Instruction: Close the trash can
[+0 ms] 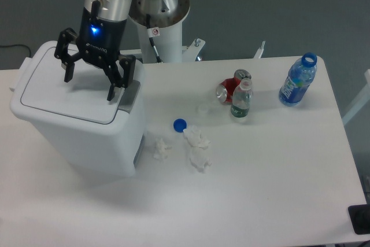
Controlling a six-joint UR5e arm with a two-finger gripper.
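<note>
Trash can [81,117] at left of surface [260,172], lid looking flat down, end effector [89,79] spread wide just above lid holding nothing; risk of fingertip catching grey front tab [129,97] and reopening lid.

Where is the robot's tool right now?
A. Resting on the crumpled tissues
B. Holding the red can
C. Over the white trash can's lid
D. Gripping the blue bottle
C: the tool hangs open above the flat lid of the trash can, far from the bottles and can.
</note>
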